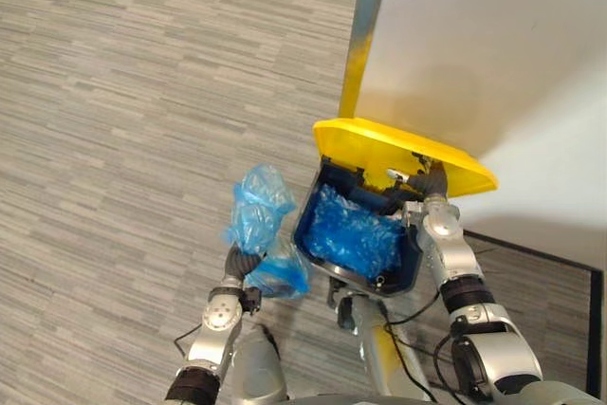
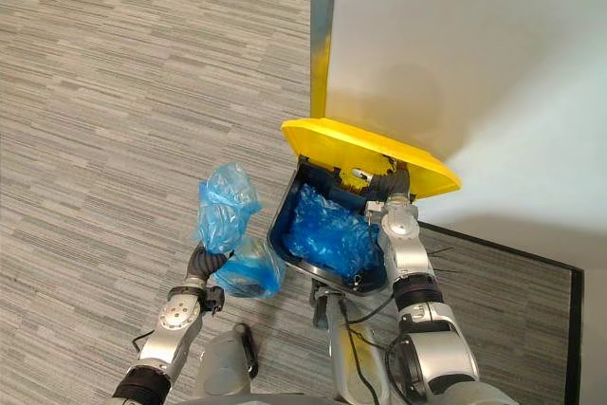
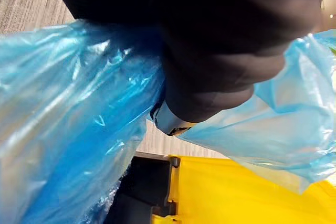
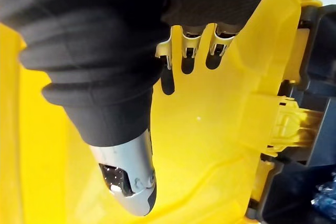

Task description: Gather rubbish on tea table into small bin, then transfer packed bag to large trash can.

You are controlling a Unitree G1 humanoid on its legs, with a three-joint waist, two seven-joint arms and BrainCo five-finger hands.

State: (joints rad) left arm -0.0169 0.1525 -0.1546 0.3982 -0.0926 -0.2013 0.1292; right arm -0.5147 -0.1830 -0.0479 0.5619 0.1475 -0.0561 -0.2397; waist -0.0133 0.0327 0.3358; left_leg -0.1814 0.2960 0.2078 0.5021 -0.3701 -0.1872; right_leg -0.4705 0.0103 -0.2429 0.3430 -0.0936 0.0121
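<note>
A large dark-blue trash can (image 1: 305,227) stands in front of me, lined with a crumpled blue liner (image 1: 353,232). Its yellow lid (image 1: 379,147) is tipped up and back. My right hand (image 1: 432,182) rests against the lid's underside (image 4: 210,124), its fingers (image 4: 184,51) straight and flat on the plastic. Just left of the can's rim, my left hand (image 1: 242,261) holds up a packed blue plastic bag (image 1: 258,211). The bag (image 3: 63,129) bulges around the hand, and the thumb (image 3: 170,121) presses into the plastic. Bag and can are close together, side by side.
A white wall panel (image 1: 493,45) rises right behind the can, with a metal post (image 1: 365,26) at its left edge. Grey striped carpet (image 1: 142,92) spreads to the left. A dark-edged floor section (image 1: 555,277) lies at the right.
</note>
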